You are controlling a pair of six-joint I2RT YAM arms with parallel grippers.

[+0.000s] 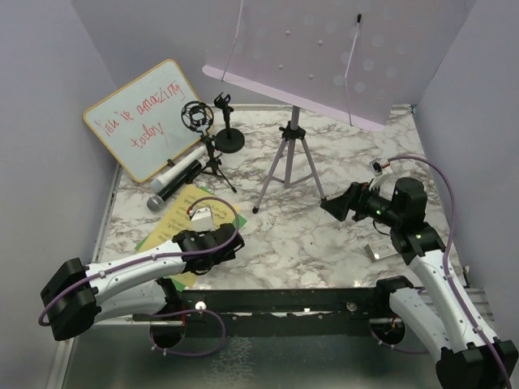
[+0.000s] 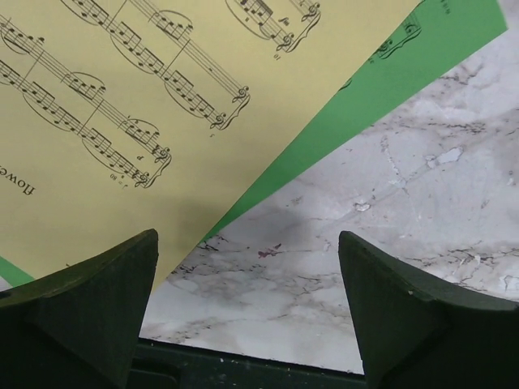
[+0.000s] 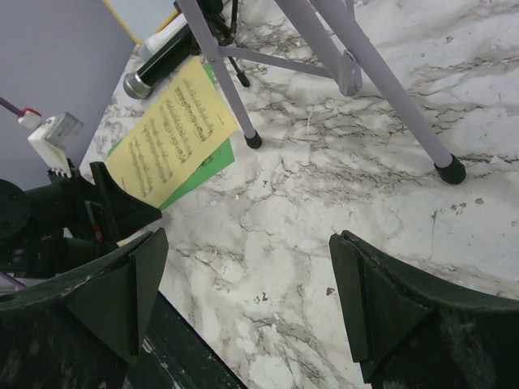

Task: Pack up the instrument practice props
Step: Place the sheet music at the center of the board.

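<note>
Left wrist view shows your left gripper (image 2: 247, 243) spread wide and holding nothing, just above the edge of the yellow music sheet (image 2: 268, 49). That sheet lies flat on the green music sheet (image 2: 389, 73) on the marble table (image 2: 405, 243). Paper is light, thin and floppy, and it slides easily, so pinching a loose edge gently looks best. Your right gripper (image 3: 247, 251) is spread and empty too.

**White-and-black arms**

The left arm (image 1: 138, 271) and right arm (image 1: 430, 275) have white shells between black joints. A purple cable (image 1: 423, 157) loops along each. Small green lights (image 1: 378, 212) glow on the right one. A black rail (image 1: 284, 304) with silver screws joins the bases. The jaws are dark wedges.
</note>
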